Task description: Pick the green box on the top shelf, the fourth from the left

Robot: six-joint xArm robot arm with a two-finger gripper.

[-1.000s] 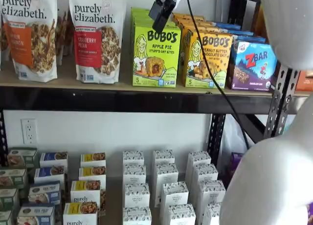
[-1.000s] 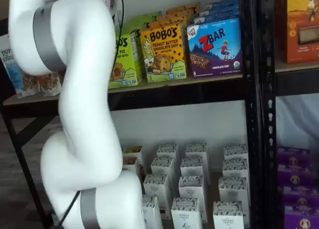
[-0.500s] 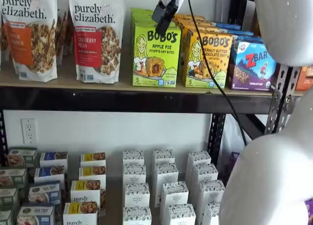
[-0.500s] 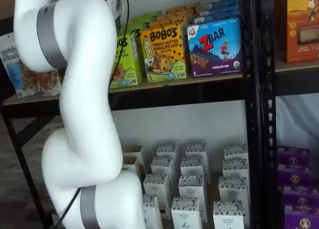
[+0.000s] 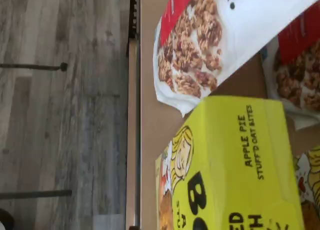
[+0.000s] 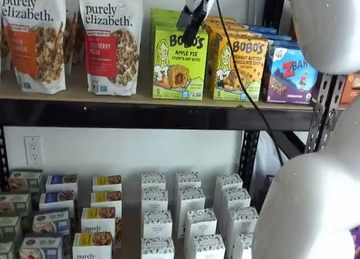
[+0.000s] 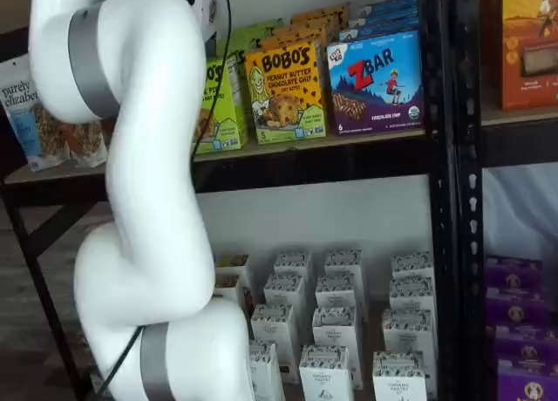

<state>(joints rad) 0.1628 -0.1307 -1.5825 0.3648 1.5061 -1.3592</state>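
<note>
The green box stands upright at the front of its row on the top shelf, printed with "BOBO'S APPLE PIE". My gripper hangs from the upper edge of a shelf view, its black fingers just above the box's top front edge, open and holding nothing. In a shelf view the white arm hides most of the green box and the gripper. The wrist view looks down on the lid of the green box and the tan board of the top shelf.
Two granola bags stand left of the green box. An orange-yellow Bobo's carton and a ZBar carton stand to its right. A black cable hangs across them. My white arm fills the foreground. White cartons fill the lower shelf.
The gripper has shifted slightly right and closer over the green box's top. The arm's large links have moved a little. The box has not moved.
</note>
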